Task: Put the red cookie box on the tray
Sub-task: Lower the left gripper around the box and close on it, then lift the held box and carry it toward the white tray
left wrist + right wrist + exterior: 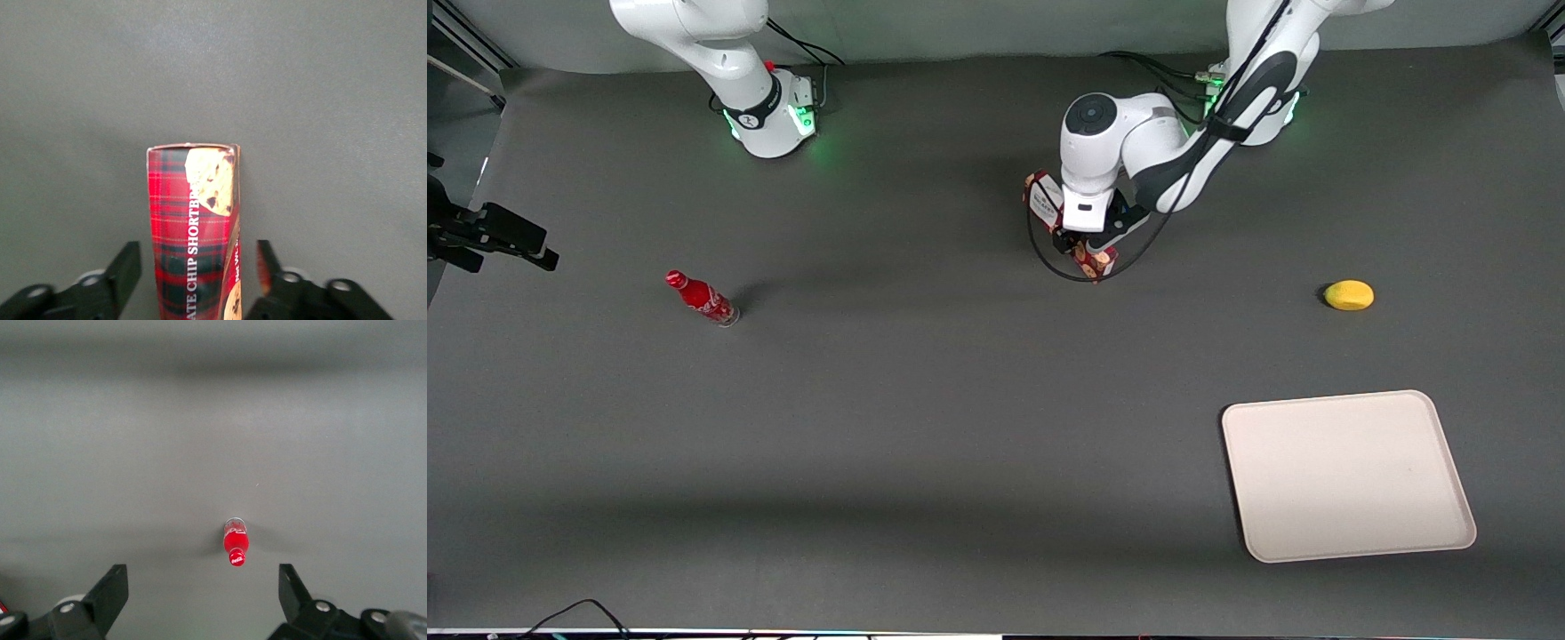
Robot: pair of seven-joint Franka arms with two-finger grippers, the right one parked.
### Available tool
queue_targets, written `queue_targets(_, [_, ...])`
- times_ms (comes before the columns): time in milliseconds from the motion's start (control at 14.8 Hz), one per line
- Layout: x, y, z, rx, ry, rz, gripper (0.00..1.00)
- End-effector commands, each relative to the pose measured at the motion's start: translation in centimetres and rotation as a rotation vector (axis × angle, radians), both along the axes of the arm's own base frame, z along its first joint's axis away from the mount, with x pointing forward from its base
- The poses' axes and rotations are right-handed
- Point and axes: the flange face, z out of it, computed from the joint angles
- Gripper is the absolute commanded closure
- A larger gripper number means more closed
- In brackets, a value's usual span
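Front view shows the tray (1347, 476) nearest the camera, lying flat on the dark table (925, 427) toward the working arm's end; nothing lies in it. It sits well apart from the gripper (1083, 242) and much closer to the camera than it. A yellow lemon (1349, 294) rests on the table between tray and arm base, a little nearer the camera than the gripper and off toward the working arm's end. Toward the parked arm's end, about as far from the camera as the lemon, stands a small red bottle (702, 299).

Farther off, the gripper hangs over the red cookie box (1070, 233), which pokes out from under it at a slant, its white-label end farther from the camera and its cookie-printed end nearer. From the left wrist camera the red cookie box (195, 230) runs lengthwise between the two fingers (125, 270), tartan side and cookie picture up. The fingers stand spread on either side of it, with a clear gap on one side, while I cannot tell whether the other finger touches the carton.
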Motion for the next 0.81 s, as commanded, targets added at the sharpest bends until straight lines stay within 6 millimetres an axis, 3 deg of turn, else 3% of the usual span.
queue_targets(0, [-0.7, -0.7, -0.5, 0.015, -0.029, 0.033, 1.00])
queue_targets(203, [1.2, -0.6, 0.4, 0.025, -0.041, 0.079, 1.00])
queue_targets(475, [4.0, -1.5, 3.2, 0.086, -0.036, 0.155, 1.00])
queue_targets(746, [7.9, -3.9, 9.7, 0.077, -0.036, 0.231, 1.00])
